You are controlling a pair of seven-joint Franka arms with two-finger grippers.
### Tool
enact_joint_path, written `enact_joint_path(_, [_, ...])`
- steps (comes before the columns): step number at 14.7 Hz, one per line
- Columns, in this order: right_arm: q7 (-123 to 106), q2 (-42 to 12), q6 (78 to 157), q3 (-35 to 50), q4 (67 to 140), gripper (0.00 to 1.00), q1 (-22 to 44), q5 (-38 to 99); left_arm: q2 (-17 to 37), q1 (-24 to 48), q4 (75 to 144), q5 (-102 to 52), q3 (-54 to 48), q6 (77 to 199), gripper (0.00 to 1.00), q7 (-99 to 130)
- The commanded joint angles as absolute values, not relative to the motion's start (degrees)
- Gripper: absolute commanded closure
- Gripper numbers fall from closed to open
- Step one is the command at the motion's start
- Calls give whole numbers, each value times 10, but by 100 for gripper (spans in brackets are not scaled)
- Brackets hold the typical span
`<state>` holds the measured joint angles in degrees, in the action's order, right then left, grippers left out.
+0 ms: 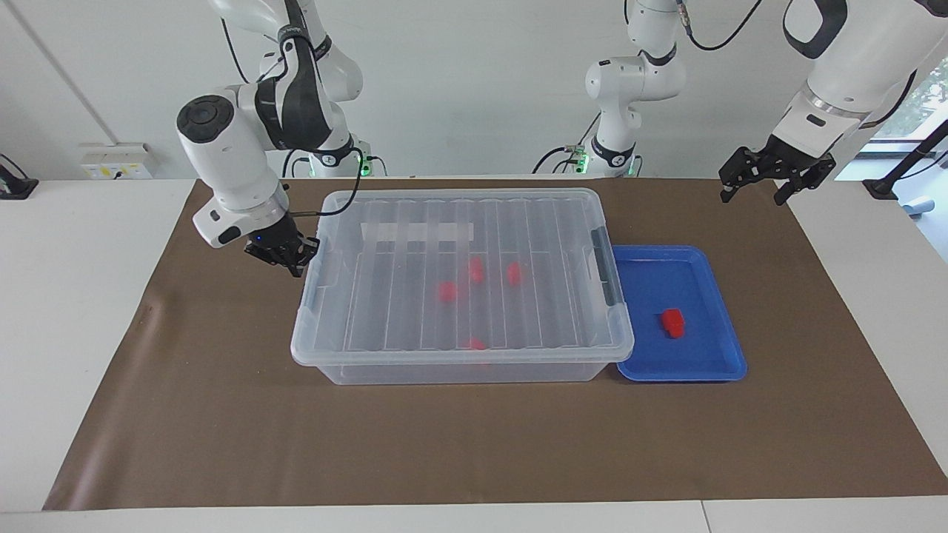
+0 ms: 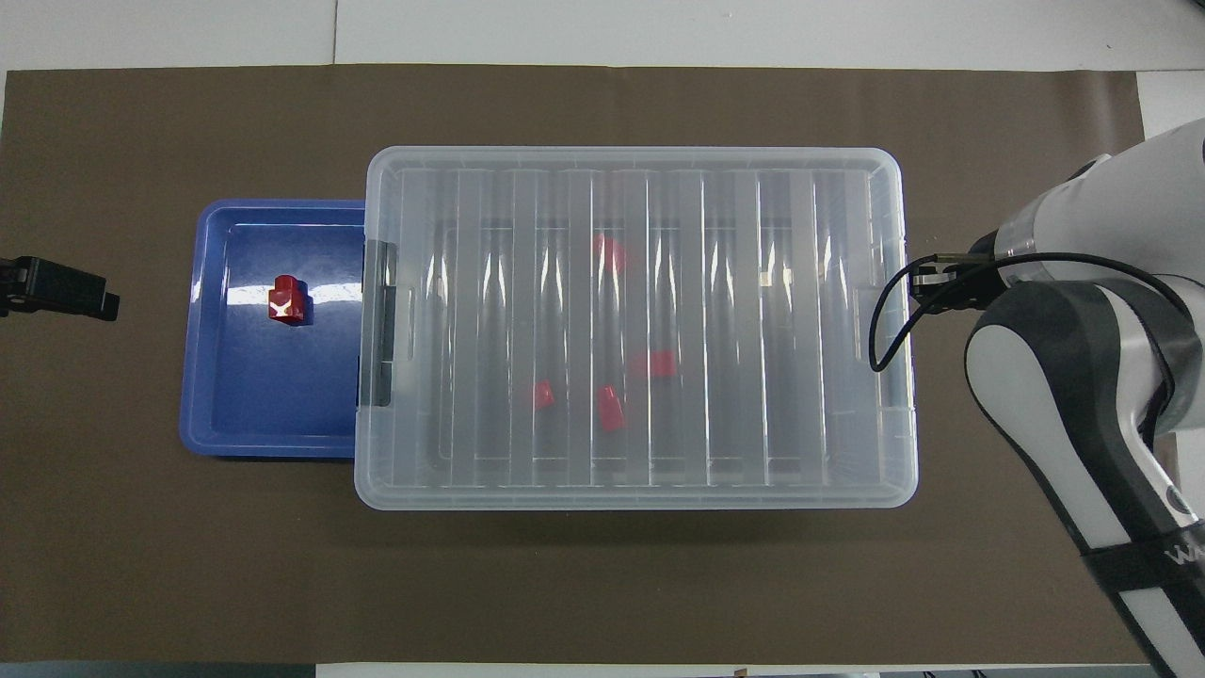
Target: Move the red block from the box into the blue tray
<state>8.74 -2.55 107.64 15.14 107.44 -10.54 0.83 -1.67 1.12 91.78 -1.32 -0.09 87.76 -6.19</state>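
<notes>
blue tray (image 2: 235, 414): one red block (image 2: 286, 299) | box (image 2: 875, 471): lidded, four red blocks

I see tray (image 1: 707, 370) touching box (image 1: 459, 366) at left arm's end; one block (image 1: 672, 323) in tray, four blocks (image 1: 446, 291) in box.

Facing camera: high, across the table, looking toward both arms. Overhead camera: steeply downward from the robots' end. Both cover the box (image 1: 463, 281) (image 2: 635, 325) and brown mat (image 1: 474, 444) (image 2: 602, 584).
</notes>
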Motion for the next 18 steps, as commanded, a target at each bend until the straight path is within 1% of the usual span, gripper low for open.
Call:
enact_joint_path(1, [57, -21, 999, 155, 1017, 100, -129, 7, -33, 11, 934, -15, -1, 881, 0, -66])
enact_joint_path(3, [51, -11, 938, 150, 980, 100, -134, 6, -33, 11, 934, -16, -1, 882, 0, -65])
enact_joint_path(4, [51, -4, 913, 150, 964, 94, -140, 6, -33, 11, 934, -16, -1, 878, 0, -66])
enact_joint_path(5, [51, 3, 892, 150, 955, 62, -147, 6, -33, 11, 934, -15, -1, 875, 0, -67])
enact_joint_path(6, [50, 15, 880, 150, 952, 1, -155, 6, -33, 11, 934, -16, -1, 879, 0, -66])
enact_joint_path(8, [34, 32, 853, 149, 943, 0, -169, 6, -33, 10, 934, -16, -1, 874, 0, -67])
enact_joint_path(9, [29, 30, 838, 150, 927, 0, -169, 3, -33, 9, 934, -16, 1, 875, 0, -67])
enact_joint_path(12, [27, 26, 817, 151, 914, 0, -172, -11, -33, 7, 934, -16, 1, 874, 0, -67])
enact_joint_path(14, [32, 23, 837, 151, 912, 0, -169, -6, -33, 7, 934, -15, 1, 877, 0, -67])
enact_joint_path(15, [33, 26, 847, 129, 919, 0, -133, -10, -33, 7, 934, -16, 1, 875, 0, -67])
enact_joint_path(16, [33, 30, 846, 53, 924, 0, -55, -11, -33, 7, 934, -16, 1, 875, 0, -67])
enact_joint_path(17, [31, 32, 848, -29, 928, 0, 2, -6, -33, 7, 934, -16, 1, 876, 0, -67])
enact_joint_path(18, [31, 33, 848, -46, 933, 0, 13, -3, -33, 7, 934, -16, 1, 876, 0, -67])
